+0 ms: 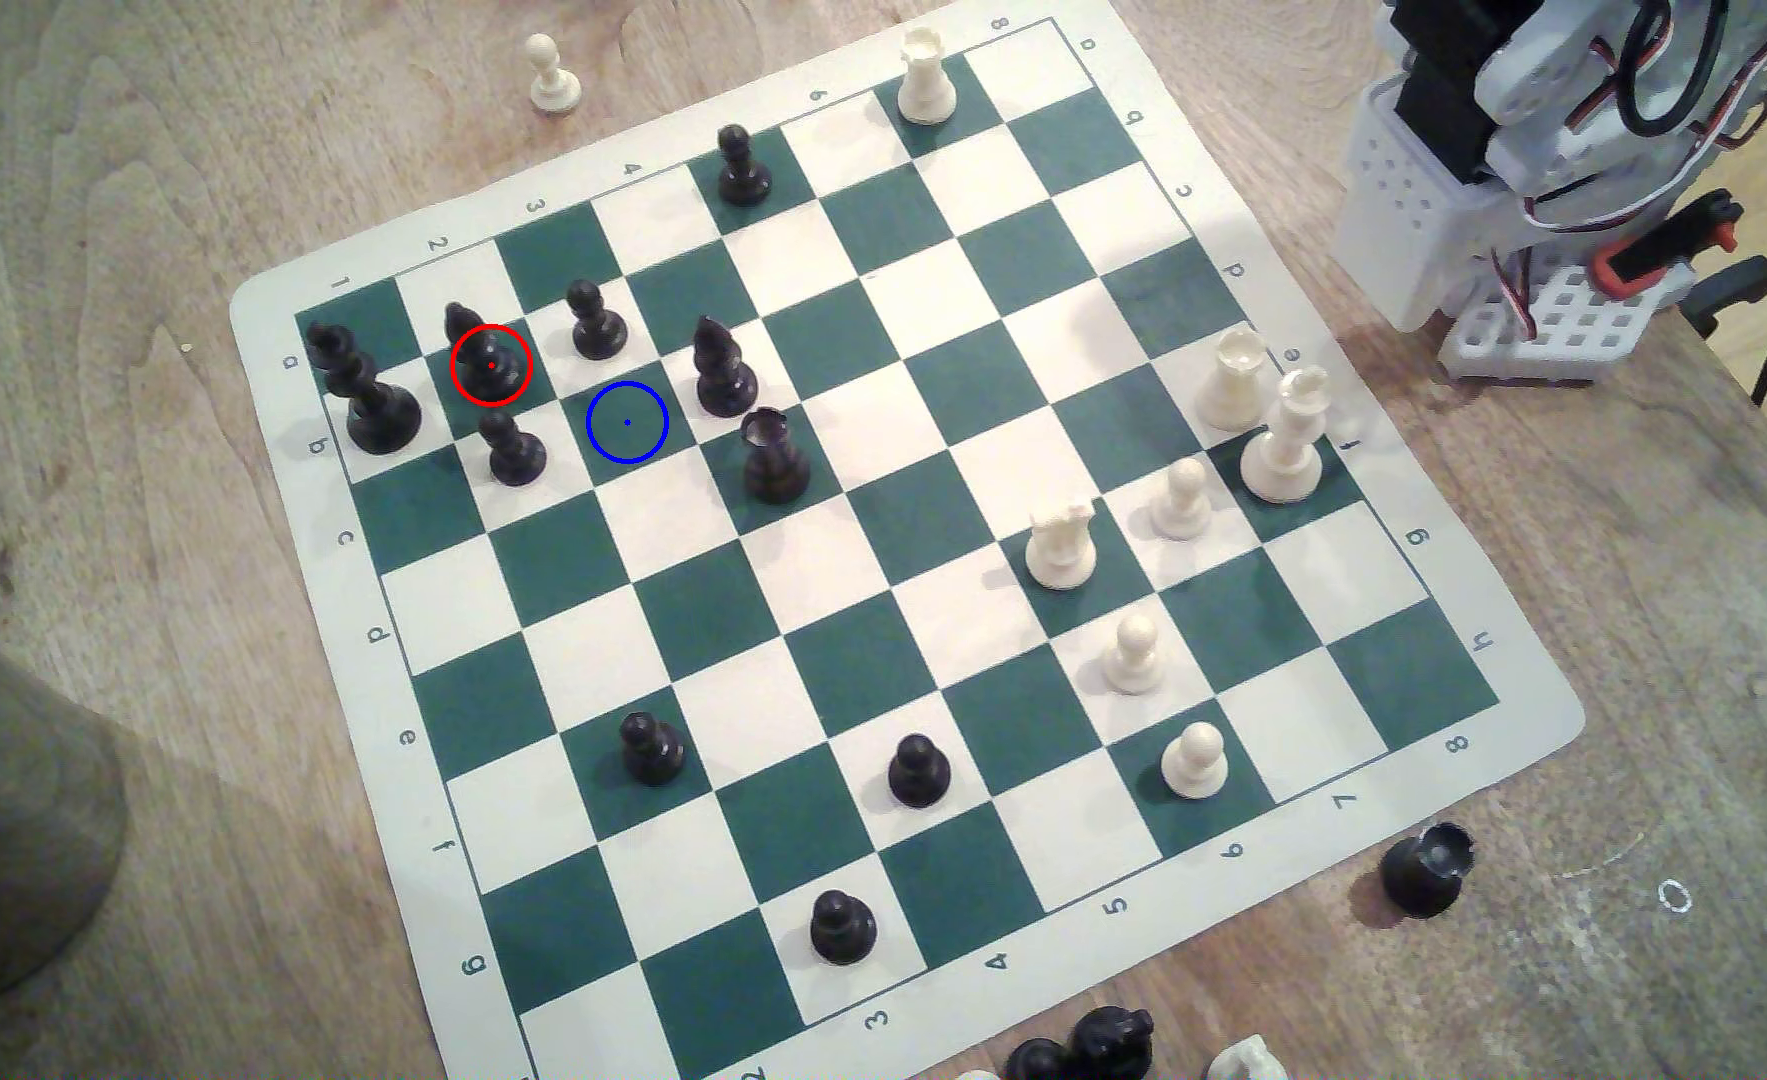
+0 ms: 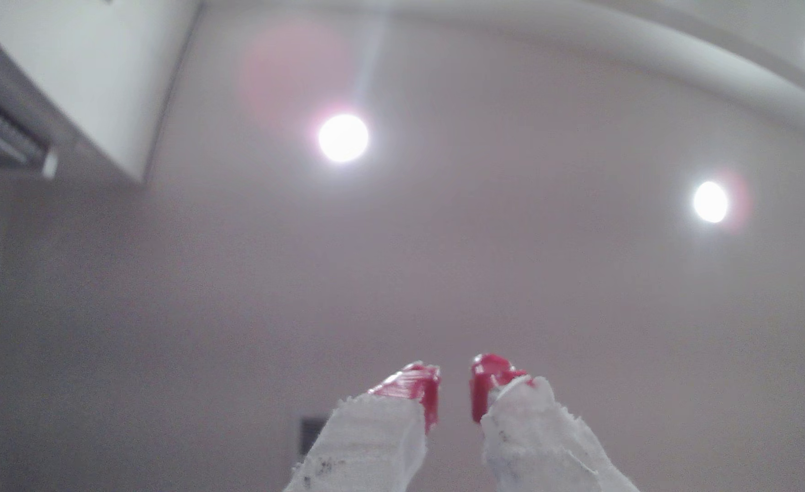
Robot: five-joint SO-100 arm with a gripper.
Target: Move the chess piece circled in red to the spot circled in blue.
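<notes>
chess piece (image 1: pixel 484 358), black and bishop-like, stands upright inside the red ring on a dark green square near one corner of the chess mat (image 1: pixel 1544 717). the spot (image 1: pixel 627 422), blue-ringed, is the next green square diagonally from it, bare. black pawn (image 1: pixel 513 449) stands just beside the piece. it looks like light, rigid, smooth plastic; the slim top above the wide base seems the best hold. the pincer (image 2: pixel 455 392), red-tipped, points at the ceiling, narrowly parted, holding nothing.
</notes>
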